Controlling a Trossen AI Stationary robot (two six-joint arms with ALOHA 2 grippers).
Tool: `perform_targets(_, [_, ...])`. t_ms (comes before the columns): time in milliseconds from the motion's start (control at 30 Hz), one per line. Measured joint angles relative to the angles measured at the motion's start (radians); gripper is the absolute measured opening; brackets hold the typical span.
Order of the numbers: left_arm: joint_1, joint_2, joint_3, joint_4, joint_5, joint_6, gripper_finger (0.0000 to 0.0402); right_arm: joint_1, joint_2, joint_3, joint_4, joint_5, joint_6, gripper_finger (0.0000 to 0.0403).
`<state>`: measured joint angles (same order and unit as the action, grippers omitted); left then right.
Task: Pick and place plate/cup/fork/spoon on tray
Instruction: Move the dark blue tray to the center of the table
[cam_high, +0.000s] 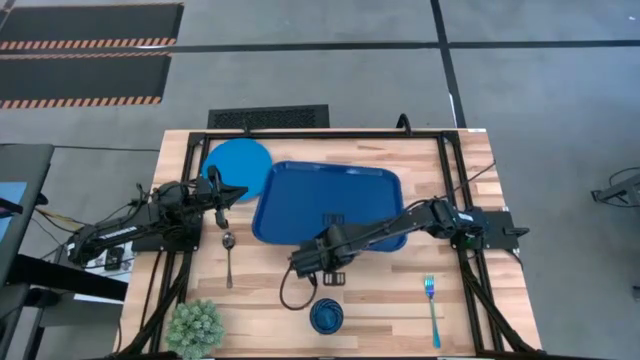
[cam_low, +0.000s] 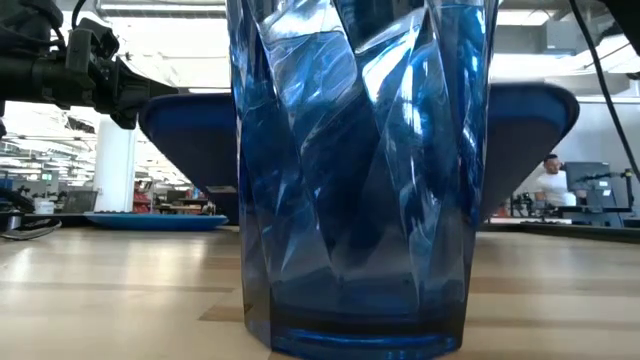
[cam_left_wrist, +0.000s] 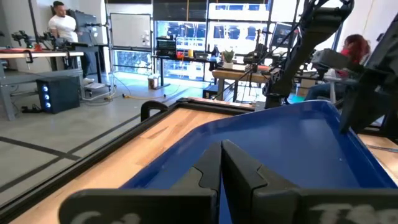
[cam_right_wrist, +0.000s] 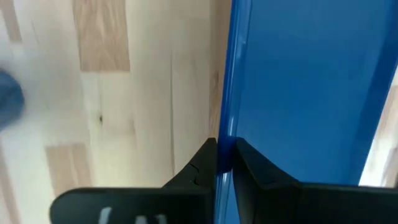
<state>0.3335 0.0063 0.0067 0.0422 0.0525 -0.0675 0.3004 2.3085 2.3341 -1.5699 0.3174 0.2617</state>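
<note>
Right gripper (cam_right_wrist: 225, 163) clamped on near rim of tray (cam_high: 330, 200) mid-table, left gripper (cam_left_wrist: 221, 163) pinched together above spoon (cam_high: 228, 252) by tray's left edge, cup (cam_high: 326, 317) just beside right gripper.

Dark blue translucent faceted cup (cam_low: 355, 180) fills low view, top cut off by frame edge, hiding most of large dark blue rectangular tray (cam_low: 190, 125) behind it. Flat bright blue round plate (cam_low: 155, 221) seen only as thin edge there. Slim teal plastic fork (cam_high: 432, 310) tines too small to count. Blurred blue patch (cam_right_wrist: 9, 99) at right wrist view edge, identity unclear.
</note>
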Motion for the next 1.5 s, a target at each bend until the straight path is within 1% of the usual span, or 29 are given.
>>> perform_targets(200, [0.0, 0.0, 0.0, 0.0, 0.0, 0.0, 0.0, -0.001, 0.0, -0.065, -0.001, 0.002, -0.097, 0.0039])
perform_targets(367, [0.0, 0.0, 0.0, 0.0, 0.0, 0.0, 0.0, -0.002, 0.002, -0.082, -0.001, 0.002, -0.11, 0.0038])
perform_targets(667, [0.0, 0.0, 0.0, 0.0, 0.0, 0.0, 0.0, -0.014, -0.019, -0.081, 0.0, -0.018, 0.014, 0.0037])
perform_targets(867, [0.0, 0.0, 0.0, 0.0, 0.0, 0.0, 0.0, -0.022, -0.037, -0.09, 0.001, -0.036, 0.049, 0.0039])
perform_targets(967, [0.0, 0.0, 0.0, 0.0, 0.0, 0.0, 0.0, -0.022, -0.067, -0.169, 0.0, -0.05, 0.046, 0.0039])
perform_targets(1100, [0.0, 0.0, 0.0, 0.0, 0.0, 0.0, 0.0, -0.019, -0.13, -0.326, 0.004, -0.06, 0.039, 0.0039])
perform_targets(1233, [0.0, 0.0, 0.0, 0.0, 0.0, 0.0, 0.0, -0.019, -0.187, -0.445, 0.078, -0.057, 0.042, 0.0039])
perform_targets(1333, [0.0, 0.0, 0.0, 0.0, 0.0, 0.0, 0.0, -0.019, -0.209, -0.492, 0.144, -0.056, 0.004, 0.004])
perform_targets(1500, [0.0, 0.0, 0.0, 0.0, 0.0, 0.0, 0.0, -0.013, -0.211, -0.537, 0.215, -0.053, -0.049, 0.004])
